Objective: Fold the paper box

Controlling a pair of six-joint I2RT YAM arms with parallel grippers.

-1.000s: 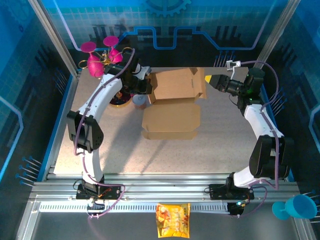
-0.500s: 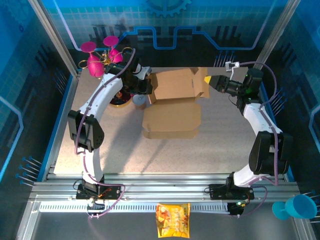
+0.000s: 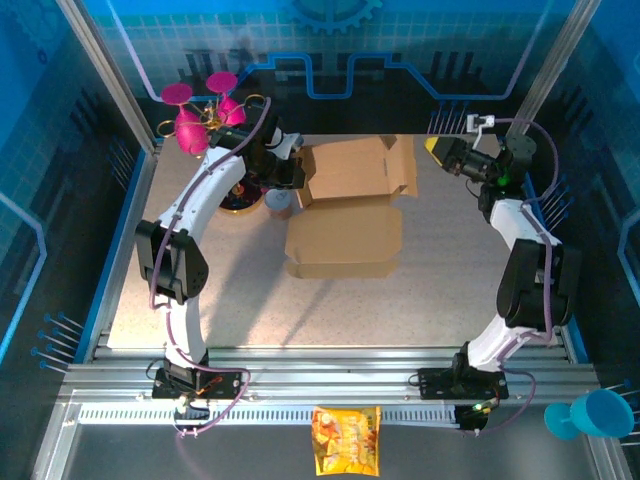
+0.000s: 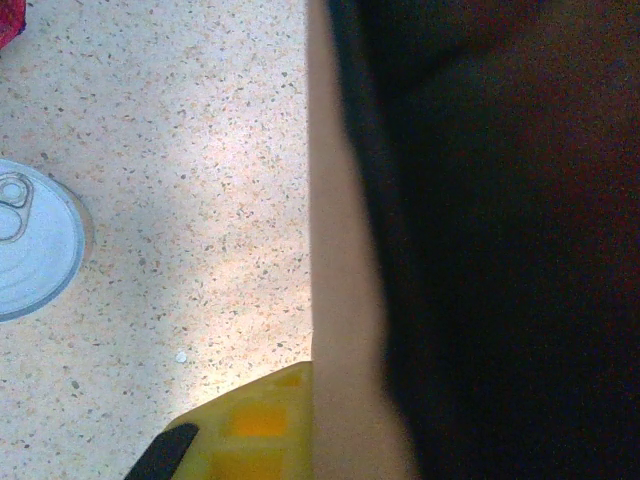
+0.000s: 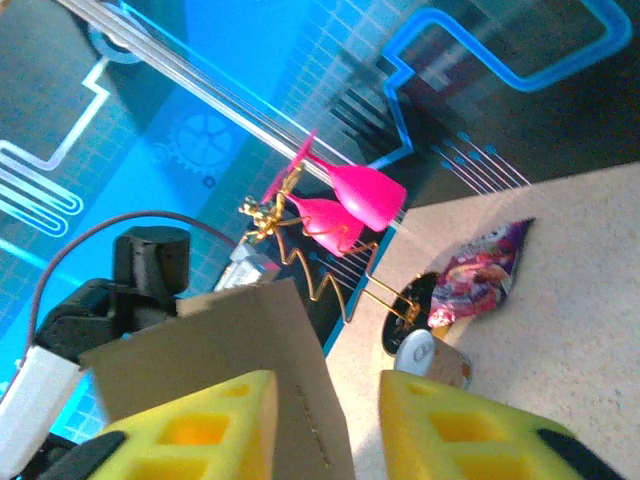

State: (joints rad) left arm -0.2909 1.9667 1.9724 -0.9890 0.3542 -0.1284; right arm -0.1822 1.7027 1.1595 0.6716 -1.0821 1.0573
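Upper left of centre in the top view, the left gripper [image 3: 288,176] is clamped on the left edge of the raised lid panel of the paper box [image 3: 345,240]. The box sits mid-table. It is plain brown cardboard, a shallow base with the tabbed lid upright behind it. Bottom centre, a yellow snack bag [image 3: 346,440] has print too small to read. Upper right, the right gripper [image 3: 437,149] sits just beside the lid, fingers parted and holding nothing.

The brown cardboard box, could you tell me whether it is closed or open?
Open: on the plain brown cardboard box, the far lid panel stands raised, not folded over the near part.
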